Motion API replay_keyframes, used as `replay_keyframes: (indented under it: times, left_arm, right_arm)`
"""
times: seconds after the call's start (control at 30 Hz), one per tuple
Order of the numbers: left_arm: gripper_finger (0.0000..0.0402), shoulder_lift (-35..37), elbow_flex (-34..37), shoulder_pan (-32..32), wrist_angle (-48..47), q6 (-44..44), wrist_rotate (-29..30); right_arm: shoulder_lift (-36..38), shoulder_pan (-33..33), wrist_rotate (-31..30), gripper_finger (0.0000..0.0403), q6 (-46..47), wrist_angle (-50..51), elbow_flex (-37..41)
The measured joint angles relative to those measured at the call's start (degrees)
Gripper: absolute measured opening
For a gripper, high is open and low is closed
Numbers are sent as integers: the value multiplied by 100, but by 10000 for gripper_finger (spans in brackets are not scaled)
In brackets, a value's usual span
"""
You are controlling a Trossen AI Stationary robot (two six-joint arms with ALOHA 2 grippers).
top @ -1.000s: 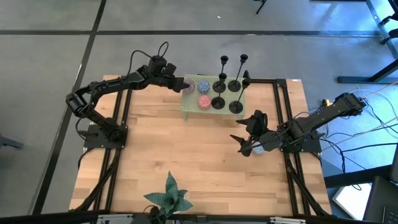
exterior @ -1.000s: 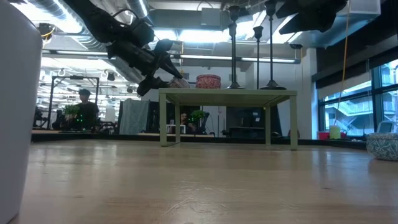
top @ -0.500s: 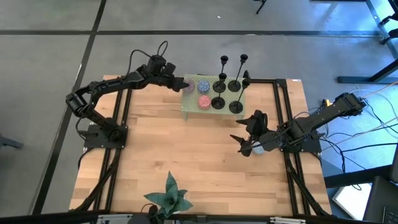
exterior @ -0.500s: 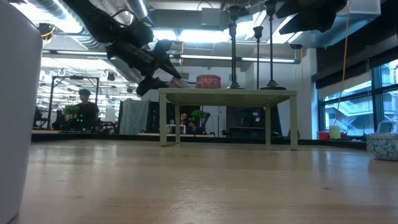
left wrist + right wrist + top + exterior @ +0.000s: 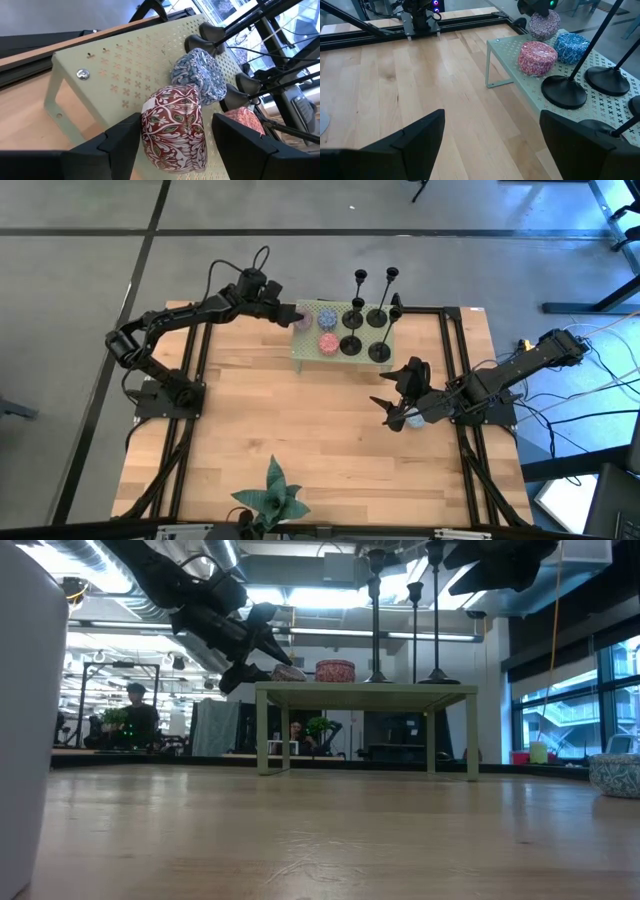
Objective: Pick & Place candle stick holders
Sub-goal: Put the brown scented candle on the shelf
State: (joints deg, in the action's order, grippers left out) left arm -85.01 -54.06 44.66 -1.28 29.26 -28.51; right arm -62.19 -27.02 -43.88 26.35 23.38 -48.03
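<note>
The candle stick holders (image 5: 362, 317) stood upright in a cluster on the small green perforated stand (image 5: 310, 346), on the half nearer the right arm. On the other half three patterned round candles were set: red (image 5: 175, 127), blue (image 5: 199, 75) and pink (image 5: 537, 56).

The left gripper (image 5: 172, 137) was held at the stand's far corner, its fingers partly open either side of the red candle and closed on nothing. For a clean grasp, it is judged that the fingers should be centred on the candle before closing, so that the blue one just beside it is not nudged. The right gripper (image 5: 398, 402) waited wide open and empty, over the wooden table (image 5: 300, 430) just in front of the stand.

A green leafy plant (image 5: 272, 495) stood well apart from the stand, at the table's near edge. Behind the stand a lit workshop was seen, with a person (image 5: 136, 715) in it.
</note>
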Motion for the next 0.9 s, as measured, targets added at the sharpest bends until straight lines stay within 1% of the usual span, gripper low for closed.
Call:
replay_keyframes:
  times: [0.27,0.4,0.57,0.63,0.73,0.8,0.9]
  left_arm:
    - [239,0,-2,44,14,0,-2]
    - [239,0,-121,41,-42,0,18]
    - [239,0,-349,-15,-589,-202,85]
    - [239,0,-426,-9,-680,-271,307]
    - [239,0,-494,1,-806,-313,356]
    - [239,0,-566,-15,-884,-510,347]
    - [237,5,-801,-39,-1347,-1181,335]
  right_arm:
    - [0,-1,0,328,-1,0,0]
    - [0,-1,0,328,-2,0,0]
    - [0,1,0,328,0,1,0]
    - [0,-1,0,328,0,0,0]
    - [0,-1,0,328,0,2,0]
    - [0,-1,0,328,-2,2,0]
    - [0,0,2,328,-2,2,0]
